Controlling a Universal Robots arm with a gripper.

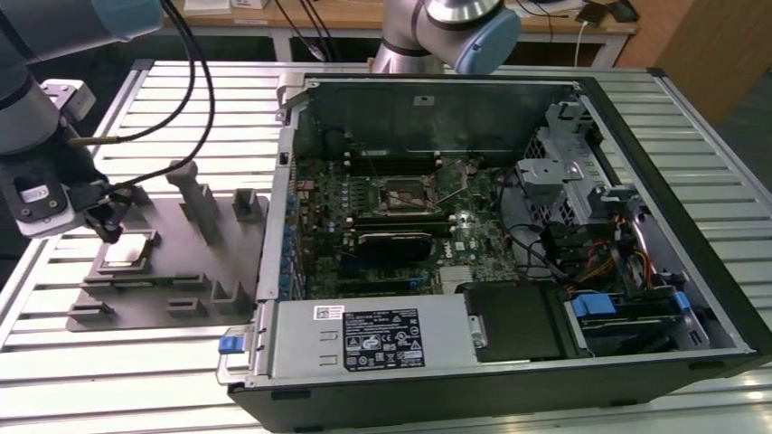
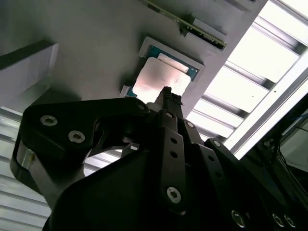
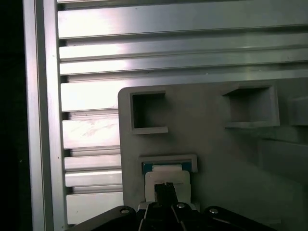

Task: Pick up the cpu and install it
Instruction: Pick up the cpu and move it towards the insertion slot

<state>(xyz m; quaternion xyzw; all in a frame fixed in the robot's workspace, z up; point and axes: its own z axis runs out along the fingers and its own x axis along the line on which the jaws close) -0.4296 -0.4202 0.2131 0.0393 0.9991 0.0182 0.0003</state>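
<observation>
Silver-topped cpu (image 1: 128,250) lay in a grey tray (image 1: 169,267) on the tabletop (image 1: 121,371), at the exterior view's left of the computer case (image 1: 483,402), with the claw (image 1: 108,231) pressed together just above it, where an off-centre descent could scrape or tilt the chip.

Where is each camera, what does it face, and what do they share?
Exterior view: high off the arm, looks down on the computer case, gray tray, arm at the exterior view's left.
Second wrist view: on the arm, looks along the tool to the cpu.
First wrist view: on the arm, faces the tray past the tool.
All share the cpu.
</observation>
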